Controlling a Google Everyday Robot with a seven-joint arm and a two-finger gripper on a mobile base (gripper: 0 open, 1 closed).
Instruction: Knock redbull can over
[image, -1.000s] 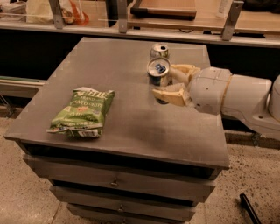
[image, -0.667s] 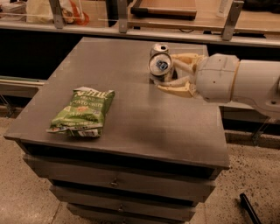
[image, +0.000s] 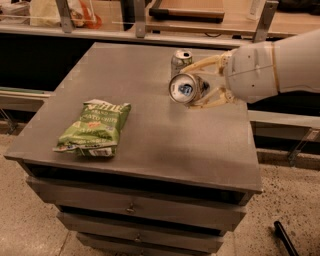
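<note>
The redbull can (image: 183, 88) is tipped onto its side above the grey table (image: 150, 135), its silver end facing the camera, with blue showing on it. My gripper (image: 195, 86) reaches in from the right, its two cream fingers (image: 206, 64) spread either side of the can's body, one above and one below it in the view. They hold the can. A silver can (image: 180, 60) stands upright just behind it.
A green chip bag (image: 94, 128) lies flat on the table's left front part. The table has drawers below. A shelf and metal posts (image: 140, 17) run along the back. A dark object (image: 286, 239) lies on the floor at the lower right.
The arm has swung upward on the can's right side. The redbull can has tipped from leaning to being held on its side, its end now towards the camera. The silver can stays upright.
</note>
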